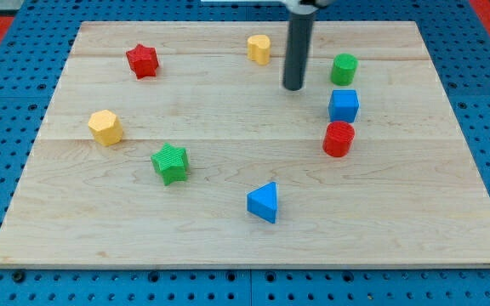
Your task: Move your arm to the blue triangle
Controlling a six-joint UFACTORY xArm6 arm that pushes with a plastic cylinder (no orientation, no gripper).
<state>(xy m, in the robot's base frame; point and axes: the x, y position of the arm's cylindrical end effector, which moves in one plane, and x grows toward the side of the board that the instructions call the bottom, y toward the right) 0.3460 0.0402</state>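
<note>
My tip [293, 87], a bare rod with no gripper, stands well above the blue triangle [264, 202], probably light, rigid, best nudged flat-on.

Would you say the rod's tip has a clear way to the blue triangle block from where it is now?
Probably yes: my tip is toward the view's top, the blue triangle block below it, with only bare wooden board between them.

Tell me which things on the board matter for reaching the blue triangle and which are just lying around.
Part of the job:
my tip, near the view's top, well above the target
blue triangle

Just lying about:
red star
yellow block
green cylinder
blue cube
red cylinder
yellow hexagon
green star
</note>
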